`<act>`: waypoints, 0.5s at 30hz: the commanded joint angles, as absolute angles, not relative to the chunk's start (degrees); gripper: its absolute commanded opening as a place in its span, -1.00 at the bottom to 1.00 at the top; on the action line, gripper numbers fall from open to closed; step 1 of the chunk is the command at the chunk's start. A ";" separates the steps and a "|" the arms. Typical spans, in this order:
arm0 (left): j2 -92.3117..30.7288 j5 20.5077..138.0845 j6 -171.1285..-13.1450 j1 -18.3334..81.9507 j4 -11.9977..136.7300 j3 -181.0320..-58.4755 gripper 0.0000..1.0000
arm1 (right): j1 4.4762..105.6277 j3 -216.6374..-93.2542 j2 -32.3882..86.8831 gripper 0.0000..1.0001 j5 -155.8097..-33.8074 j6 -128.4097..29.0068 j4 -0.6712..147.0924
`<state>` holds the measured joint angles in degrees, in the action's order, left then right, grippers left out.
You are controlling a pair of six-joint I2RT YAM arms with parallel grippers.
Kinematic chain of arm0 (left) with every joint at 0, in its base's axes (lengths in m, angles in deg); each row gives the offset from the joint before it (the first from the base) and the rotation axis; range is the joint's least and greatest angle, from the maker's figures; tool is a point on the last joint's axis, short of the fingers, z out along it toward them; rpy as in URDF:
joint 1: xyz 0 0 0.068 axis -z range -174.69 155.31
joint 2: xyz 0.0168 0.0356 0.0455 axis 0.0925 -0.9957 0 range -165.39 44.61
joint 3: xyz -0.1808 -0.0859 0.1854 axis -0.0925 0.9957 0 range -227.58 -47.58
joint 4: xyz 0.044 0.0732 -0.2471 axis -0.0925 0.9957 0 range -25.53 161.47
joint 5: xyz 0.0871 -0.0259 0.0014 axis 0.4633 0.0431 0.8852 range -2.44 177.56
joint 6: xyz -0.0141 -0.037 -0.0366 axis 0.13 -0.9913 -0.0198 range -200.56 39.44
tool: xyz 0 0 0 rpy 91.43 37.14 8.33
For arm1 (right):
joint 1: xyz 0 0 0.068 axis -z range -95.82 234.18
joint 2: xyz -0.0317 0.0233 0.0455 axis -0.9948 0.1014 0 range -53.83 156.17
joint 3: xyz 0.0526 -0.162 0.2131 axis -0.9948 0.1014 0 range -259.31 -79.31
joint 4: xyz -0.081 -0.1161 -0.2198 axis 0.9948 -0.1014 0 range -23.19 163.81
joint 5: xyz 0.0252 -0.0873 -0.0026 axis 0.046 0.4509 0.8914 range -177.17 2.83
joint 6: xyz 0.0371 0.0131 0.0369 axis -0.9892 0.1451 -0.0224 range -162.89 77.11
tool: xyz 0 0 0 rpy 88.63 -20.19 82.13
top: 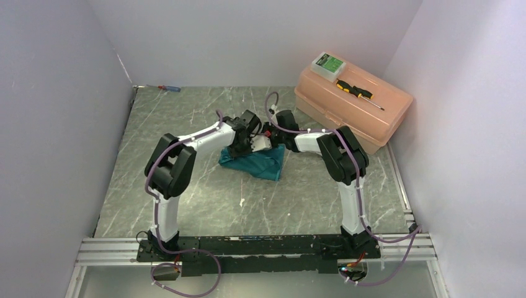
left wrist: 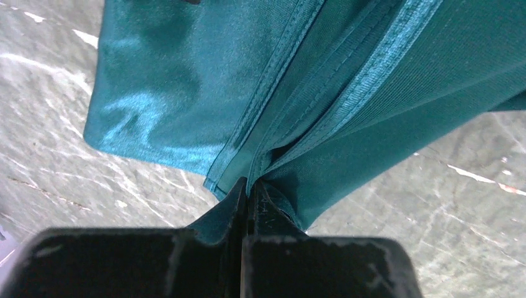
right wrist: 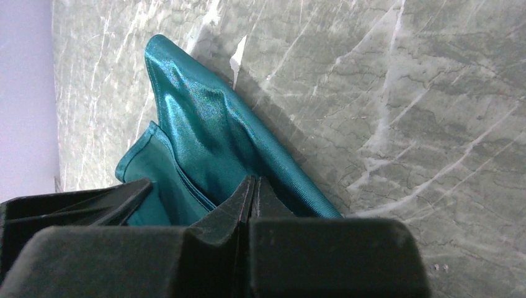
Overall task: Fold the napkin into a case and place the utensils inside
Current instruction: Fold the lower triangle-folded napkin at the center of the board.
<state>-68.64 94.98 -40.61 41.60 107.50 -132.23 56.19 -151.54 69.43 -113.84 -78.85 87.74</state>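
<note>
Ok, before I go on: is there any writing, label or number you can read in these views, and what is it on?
No text can be read in any view.
Small green-topped box on the peach toolbox: it seems to carry print, but it is too small and blurred to read.
Wrist views: only the napkin and the marbled table show; no writing.
</note>
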 commanded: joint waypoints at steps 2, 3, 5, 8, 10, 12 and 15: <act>-71.49 97.10 -37.87 41.39 103.93 -131.16 -0.93 | 55.86 -150.01 67.01 -1.00 -113.49 -78.55 88.39; -71.71 97.70 -37.71 41.43 103.22 -130.51 -0.89 | 55.88 -149.89 66.44 -1.00 -113.52 -78.66 88.47; -71.77 98.48 -37.80 41.10 102.09 -129.61 -0.70 | 55.93 -149.62 65.01 -1.00 -113.28 -78.58 88.24; -70.60 99.53 -38.52 40.27 100.86 -129.93 -0.40 | 56.19 -149.04 61.98 -0.99 -112.68 -78.63 88.44; -69.05 100.33 -38.19 40.12 99.68 -129.80 -0.23 | 56.41 -148.61 59.99 -0.91 -112.65 -78.79 88.53; -67.50 100.19 -38.02 40.11 99.18 -129.92 -0.07 | 56.65 -147.88 57.73 -0.83 -112.42 -79.07 88.95; -66.16 99.47 -38.41 40.11 100.78 -131.47 -0.06 | 56.88 -146.47 55.16 -0.76 -111.41 -78.86 88.69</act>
<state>-69.29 94.91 -36.61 42.00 101.29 -130.06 56.87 -147.78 63.29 -109.71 -79.09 87.63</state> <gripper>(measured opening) 0.467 0.101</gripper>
